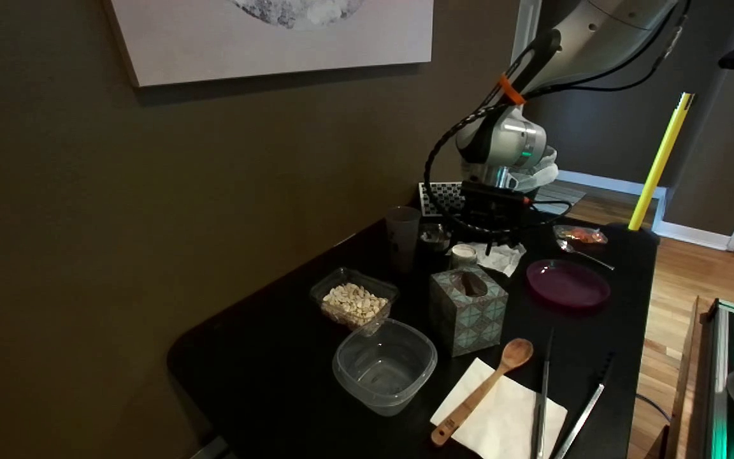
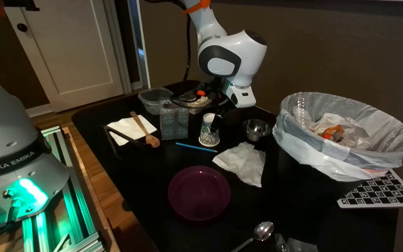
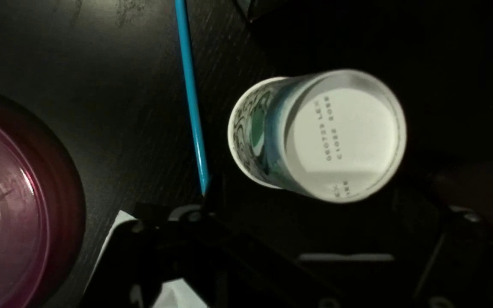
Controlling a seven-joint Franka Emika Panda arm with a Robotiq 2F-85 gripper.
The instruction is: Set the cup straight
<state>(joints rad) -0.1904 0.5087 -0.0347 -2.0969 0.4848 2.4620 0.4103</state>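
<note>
The cup [image 1: 464, 257] is a small patterned paper cup standing upside down on the dark table, narrow base up and wide rim down, beside the tissue box [image 1: 469, 312]. In an exterior view its grey and green pattern [image 2: 209, 136] shows. In the wrist view its white printed base [image 3: 345, 132] faces the camera; its inside is hidden. My gripper [image 3: 319, 205] is open, with dark fingers spread wider than the cup. In an exterior view a finger of the gripper [image 2: 217, 122] overlaps the cup's side; I cannot tell whether it touches.
A blue pencil [image 2: 196, 147] lies beside the cup. A crumpled napkin [image 2: 241, 162], a metal bowl [image 2: 256, 129] and a purple plate [image 2: 199, 193] are nearby. A tall tumbler [image 1: 403, 236] stands by the wall. A white-bagged bin [image 2: 327, 161] stands at one end.
</note>
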